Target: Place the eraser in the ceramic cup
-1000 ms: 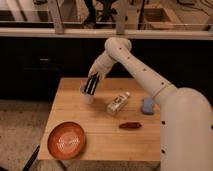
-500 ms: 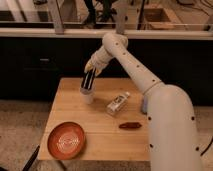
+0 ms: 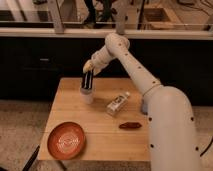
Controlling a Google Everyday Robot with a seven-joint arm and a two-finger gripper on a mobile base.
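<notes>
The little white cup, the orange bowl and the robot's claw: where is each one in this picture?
ceramic cup [image 3: 87,95], camera view, on its pale side wall.
orange bowl [image 3: 66,140], camera view, on its ribbed inside.
gripper [image 3: 88,80], camera view, just above the cup.

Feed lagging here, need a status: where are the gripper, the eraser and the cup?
Gripper directly above the small whitish ceramic cup, far left of table. Flat black striped eraser upright, lower end in cup mouth. Nothing blocking; small bottle lies apart.
</notes>
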